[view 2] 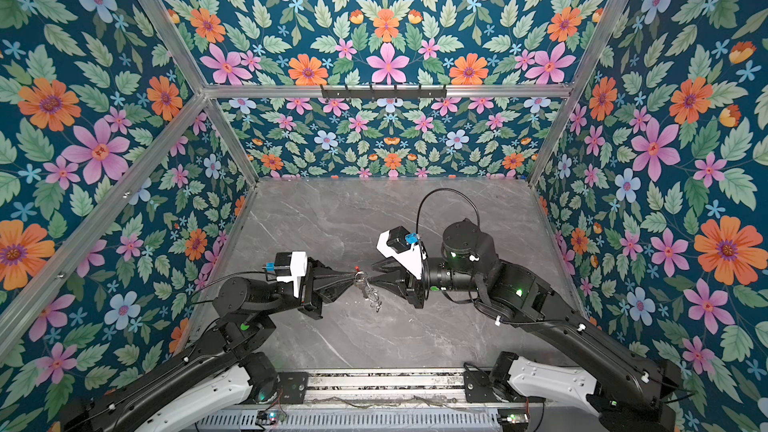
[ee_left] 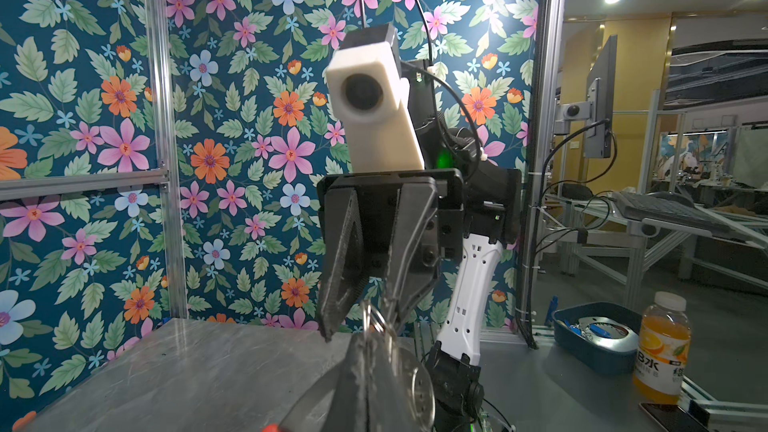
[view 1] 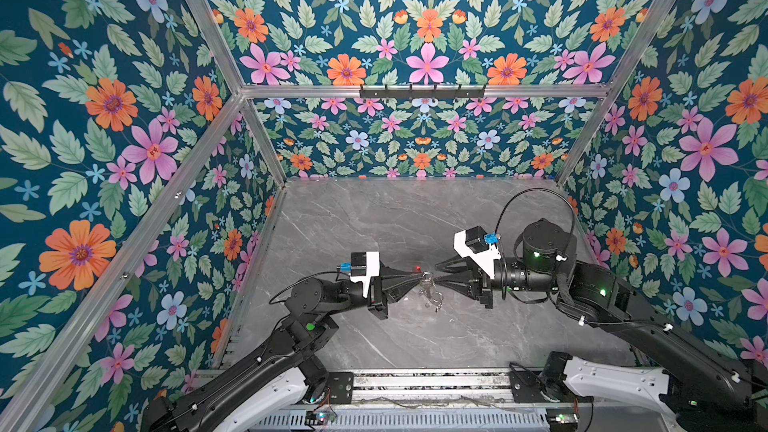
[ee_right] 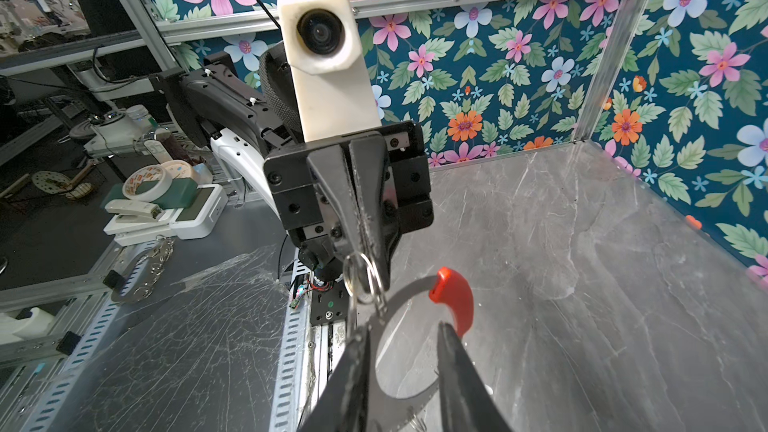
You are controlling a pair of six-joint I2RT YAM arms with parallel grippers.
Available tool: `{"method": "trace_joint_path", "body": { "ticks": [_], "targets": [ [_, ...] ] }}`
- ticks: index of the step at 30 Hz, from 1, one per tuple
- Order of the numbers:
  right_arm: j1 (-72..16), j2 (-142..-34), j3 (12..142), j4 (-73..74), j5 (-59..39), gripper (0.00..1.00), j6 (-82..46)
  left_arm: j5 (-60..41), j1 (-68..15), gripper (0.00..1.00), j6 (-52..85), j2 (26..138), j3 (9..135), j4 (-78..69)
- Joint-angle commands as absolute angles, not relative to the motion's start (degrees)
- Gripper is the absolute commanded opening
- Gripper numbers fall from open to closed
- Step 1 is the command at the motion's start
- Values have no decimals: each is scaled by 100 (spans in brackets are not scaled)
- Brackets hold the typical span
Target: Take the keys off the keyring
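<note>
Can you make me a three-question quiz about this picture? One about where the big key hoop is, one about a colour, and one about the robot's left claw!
1. Where is the keyring?
A) on the wall hooks
B) between the two grippers' tips
C) in a blue tray

2. What colour is the sleeve on it?
A) green
B) yellow
C) red

3. The left gripper has its jaws:
A) shut
B) wide open
C) out of sight

Answers:
1 B: in both top views, it hangs where the left gripper meets the right gripper.
2 C: the right wrist view shows it bright red.
3 A: its jaws are pressed together with no gap.
</note>
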State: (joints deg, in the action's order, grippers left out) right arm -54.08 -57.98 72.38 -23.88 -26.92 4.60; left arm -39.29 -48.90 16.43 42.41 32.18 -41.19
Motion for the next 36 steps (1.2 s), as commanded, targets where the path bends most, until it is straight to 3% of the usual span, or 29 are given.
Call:
{"method": "trace_joint_path", "body": {
  "ticks": [1, 15, 24, 32, 33, 36],
  "targets": [
    [-5418, -5842, 7292, -2164, -2829, 24, 442, -4038, -4887, 0, 1718, 4253, 3248, -4438],
    [-5462, -5985, 7384, -2081, -2980, 16, 430, -4089, -4887, 0, 1735, 4307, 3254, -4447],
    [-5474, -5959, 7383, -2131, -2954, 0, 430, -4091, -4888, 0, 1771, 4353, 3270, -4447],
    [-5518, -5947, 7505, -2421, -2592, 0, 367, -3689, -4887, 0, 1786, 4348, 3381, -4069],
    [-5518, -5958, 7561, -2540, -2487, 0, 369, -3580, -4887, 2, 1763, 4321, 3407, -3956],
    [-5522, -5952, 7628, -2845, -2204, 0, 378, -3309, -4887, 22, 1723, 4253, 3478, -3621]
  ]
}}
